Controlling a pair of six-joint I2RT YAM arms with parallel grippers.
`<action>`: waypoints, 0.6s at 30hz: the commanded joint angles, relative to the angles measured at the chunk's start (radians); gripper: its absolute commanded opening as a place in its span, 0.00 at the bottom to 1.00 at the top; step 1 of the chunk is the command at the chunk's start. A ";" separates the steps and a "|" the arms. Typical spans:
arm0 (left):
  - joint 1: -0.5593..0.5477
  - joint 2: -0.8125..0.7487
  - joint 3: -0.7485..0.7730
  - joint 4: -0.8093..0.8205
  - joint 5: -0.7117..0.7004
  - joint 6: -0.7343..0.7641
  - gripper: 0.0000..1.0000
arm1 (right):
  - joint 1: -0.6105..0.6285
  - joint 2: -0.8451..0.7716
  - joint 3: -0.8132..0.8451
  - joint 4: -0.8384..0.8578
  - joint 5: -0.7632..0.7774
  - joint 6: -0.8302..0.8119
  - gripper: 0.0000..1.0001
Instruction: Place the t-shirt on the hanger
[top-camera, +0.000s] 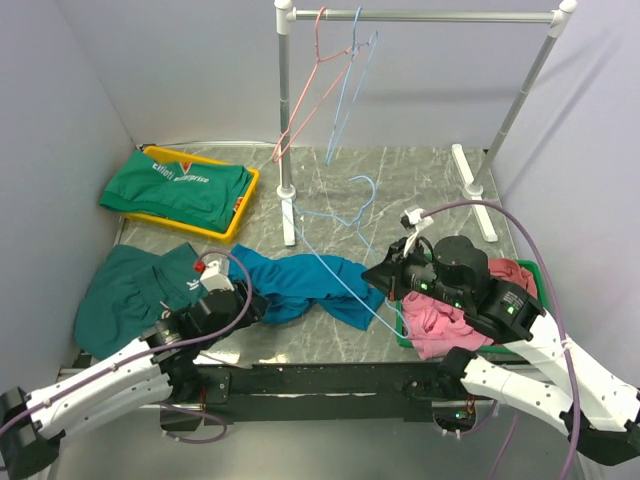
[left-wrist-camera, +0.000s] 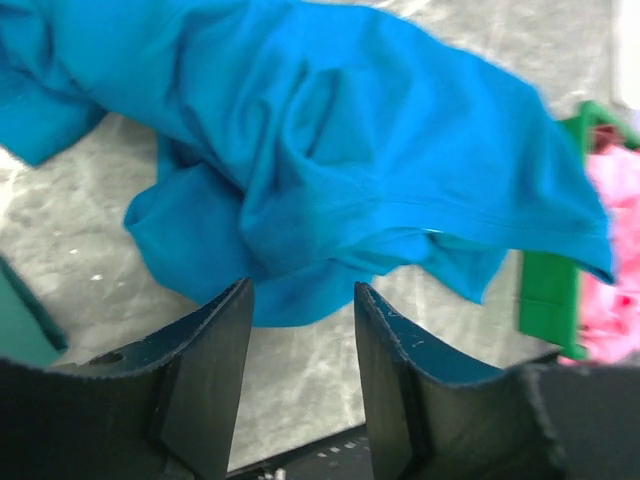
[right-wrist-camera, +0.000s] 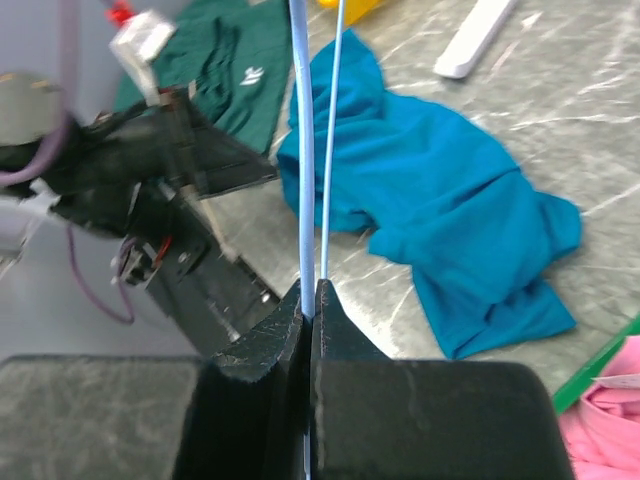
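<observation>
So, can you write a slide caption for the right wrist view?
Right gripper shut on the light blue hanger, the teal t-shirt crumpled on the table beyond.

White lettering (top-camera: 180, 176) on green cloth (top-camera: 205, 195) in yellow tray (top-camera: 241, 214), too small to read; white logo (right-wrist-camera: 252, 72) on dark green garment (right-wrist-camera: 225, 45).

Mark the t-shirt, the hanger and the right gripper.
t-shirt (top-camera: 300, 283): top external view, middle of the crumpled body.
hanger (right-wrist-camera: 301, 150): right wrist view, thicker wire strand, mid-length.
right gripper (right-wrist-camera: 310, 292): right wrist view, between the fingertips shut on the wire.
</observation>
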 joint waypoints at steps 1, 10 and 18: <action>-0.041 0.082 0.020 0.027 -0.134 -0.051 0.50 | 0.042 -0.028 0.025 -0.003 -0.056 0.002 0.00; -0.047 0.195 0.065 0.084 -0.288 -0.023 0.34 | 0.088 -0.081 0.032 -0.173 -0.119 -0.017 0.00; -0.033 0.309 0.136 0.147 -0.309 0.043 0.13 | 0.087 -0.125 0.015 -0.266 -0.177 -0.009 0.00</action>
